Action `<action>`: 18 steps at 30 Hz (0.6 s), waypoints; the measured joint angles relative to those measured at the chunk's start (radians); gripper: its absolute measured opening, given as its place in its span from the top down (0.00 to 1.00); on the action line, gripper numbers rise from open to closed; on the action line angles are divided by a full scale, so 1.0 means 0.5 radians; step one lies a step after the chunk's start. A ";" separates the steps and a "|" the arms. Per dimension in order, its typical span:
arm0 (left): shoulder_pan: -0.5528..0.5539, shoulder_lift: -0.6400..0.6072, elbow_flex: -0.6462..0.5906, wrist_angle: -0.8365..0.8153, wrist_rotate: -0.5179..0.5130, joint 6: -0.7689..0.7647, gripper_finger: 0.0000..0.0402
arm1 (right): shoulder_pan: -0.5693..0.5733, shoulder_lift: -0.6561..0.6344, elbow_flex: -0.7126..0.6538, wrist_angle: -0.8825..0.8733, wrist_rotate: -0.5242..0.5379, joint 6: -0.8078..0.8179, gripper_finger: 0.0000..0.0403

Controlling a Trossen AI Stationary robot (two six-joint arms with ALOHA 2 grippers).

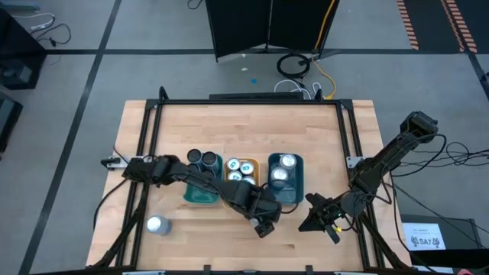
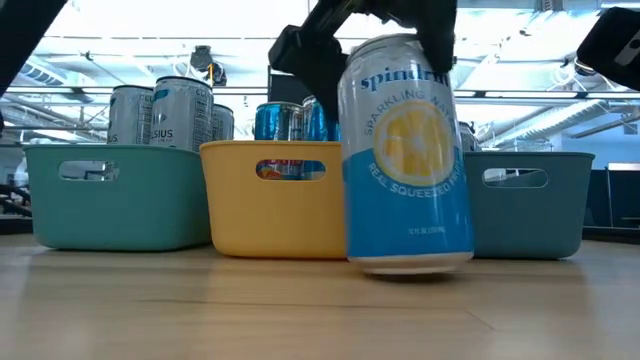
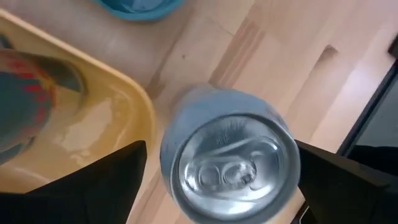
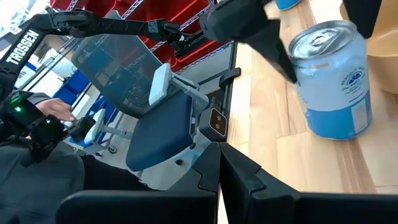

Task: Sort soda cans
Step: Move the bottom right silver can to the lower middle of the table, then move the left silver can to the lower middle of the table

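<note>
A: We see three trays in a row at table centre: teal tray (image 1: 200,195), yellow tray (image 2: 275,215), blue tray (image 1: 294,191), all holding cans.

B: At five o'clock from them, our left gripper (image 1: 263,224) straddles an upright blue can (image 2: 405,160), fingers spread wide, not touching it.

A: Our right gripper (image 1: 325,218) waits at three o'clock, jaws closed, empty. One silver can (image 1: 157,224) stands alone at eight o'clock.

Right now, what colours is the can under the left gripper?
Light blue with a yellow lemon graphic, white lettering; can shows best in the low view.

Robotics lab: framed workbench (image 1: 183,122), floor cables (image 1: 294,65), red bins (image 4: 118,9)
</note>
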 joint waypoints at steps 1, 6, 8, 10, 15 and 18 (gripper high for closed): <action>0.003 -0.005 0.000 -0.011 0.000 0.001 0.03 | 0.000 0.000 0.000 0.001 0.000 0.005 1.00; 0.008 -0.080 0.000 -0.026 0.002 0.062 0.03 | 0.000 0.000 -0.001 0.040 0.023 0.011 1.00; 0.006 -0.131 0.000 -0.049 0.002 0.078 0.03 | 0.000 0.000 -0.001 0.038 0.053 0.013 1.00; -0.004 -0.188 0.001 -0.073 0.000 0.108 0.03 | 0.000 0.000 -0.001 0.036 0.095 0.047 1.00; -0.105 -0.380 0.002 -0.168 -0.093 0.222 0.03 | 0.000 0.000 -0.001 0.036 0.261 0.142 1.00; -0.269 -0.492 -0.015 -0.308 -0.280 0.267 0.03 | 0.000 0.000 -0.001 0.052 0.401 0.202 1.00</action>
